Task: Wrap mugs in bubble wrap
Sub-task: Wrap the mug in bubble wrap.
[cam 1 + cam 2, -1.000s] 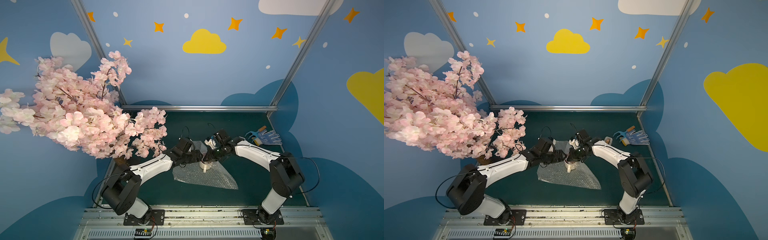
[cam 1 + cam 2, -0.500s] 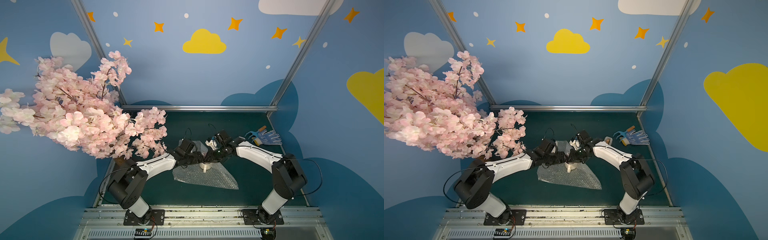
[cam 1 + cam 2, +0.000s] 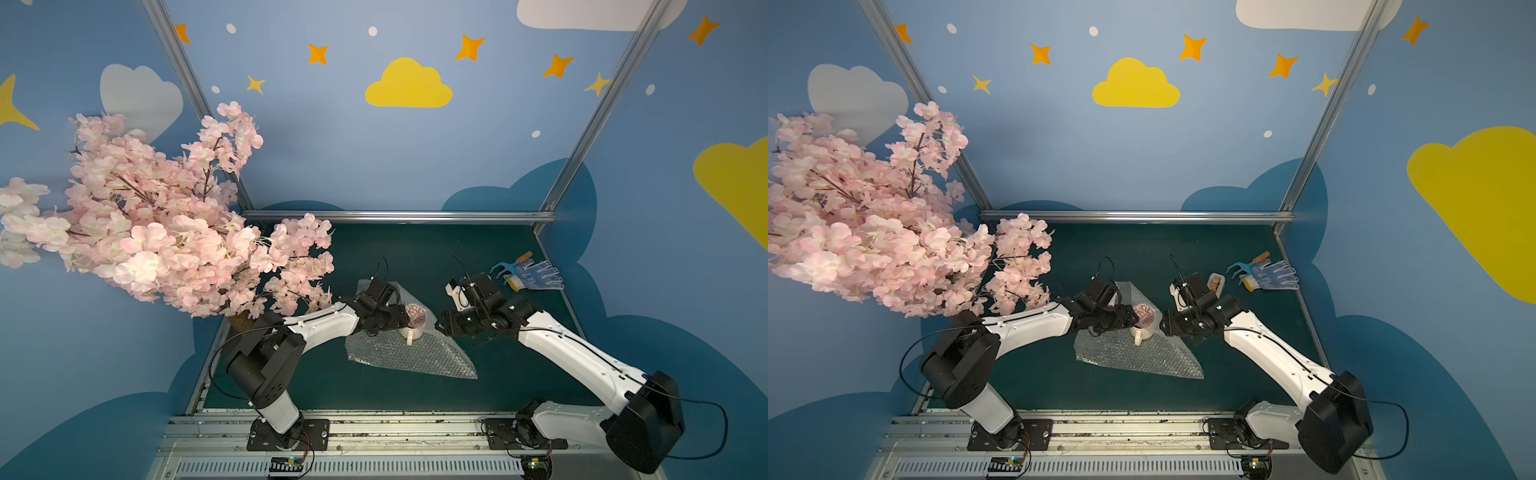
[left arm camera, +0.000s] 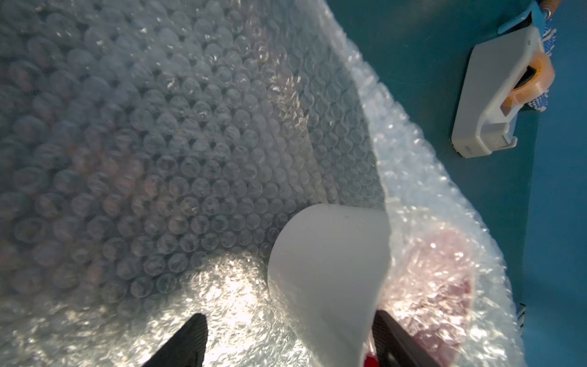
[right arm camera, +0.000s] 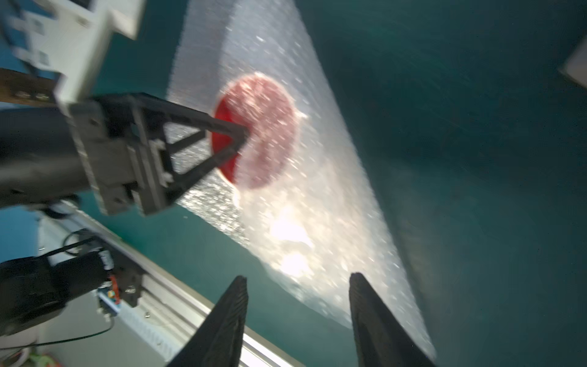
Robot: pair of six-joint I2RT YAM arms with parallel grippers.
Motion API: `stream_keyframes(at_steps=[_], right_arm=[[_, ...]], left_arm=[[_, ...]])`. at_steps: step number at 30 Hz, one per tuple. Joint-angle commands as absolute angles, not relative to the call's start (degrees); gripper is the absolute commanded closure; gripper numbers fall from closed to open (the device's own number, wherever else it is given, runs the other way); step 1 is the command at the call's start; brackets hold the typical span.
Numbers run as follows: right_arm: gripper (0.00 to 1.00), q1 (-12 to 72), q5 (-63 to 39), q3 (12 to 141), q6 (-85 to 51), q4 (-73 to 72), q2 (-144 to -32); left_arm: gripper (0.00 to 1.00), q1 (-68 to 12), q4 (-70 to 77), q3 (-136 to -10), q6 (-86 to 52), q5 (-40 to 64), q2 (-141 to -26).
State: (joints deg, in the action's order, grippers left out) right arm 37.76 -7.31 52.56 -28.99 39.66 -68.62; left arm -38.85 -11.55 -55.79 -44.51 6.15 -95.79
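Mid-table, your mug (image 3: 413, 328) stands on the bubble wrap (image 3: 415, 357), 1 flap draped over its mouth. Left claw (image 4: 286, 343) straddles the mug wall, jaws wide; right claw (image 5: 297, 321) open, empty. Sides remain unwrapped.

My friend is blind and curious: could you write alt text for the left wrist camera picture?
A white mug with a red inside stands on a sheet of bubble wrap; a flap of wrap veils its mouth, and the left gripper straddles its wall with open fingers. A beige tape dispenser lies on the green table.
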Motion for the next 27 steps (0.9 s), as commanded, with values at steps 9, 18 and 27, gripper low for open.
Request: stream_keyframes(at_steps=[9, 18, 27], right_arm=[[0.28, 38.2, 0.0, 32.8, -42.1, 37.2, -52.7], [0.26, 38.4, 0.4, 28.0, -43.7, 35.4, -53.3], [0.44, 38.6, 0.2, 26.6, -45.6, 33.5, -58.4]], left_arm=[[0.12, -40.0, -18.5, -60.2, -45.4, 5.3, -100.2], [0.12, -40.1, -18.6, -60.7, -45.9, 5.5, -100.9], [0.12, -40.1, -18.8, -61.1, -45.8, 5.6, -101.2]])
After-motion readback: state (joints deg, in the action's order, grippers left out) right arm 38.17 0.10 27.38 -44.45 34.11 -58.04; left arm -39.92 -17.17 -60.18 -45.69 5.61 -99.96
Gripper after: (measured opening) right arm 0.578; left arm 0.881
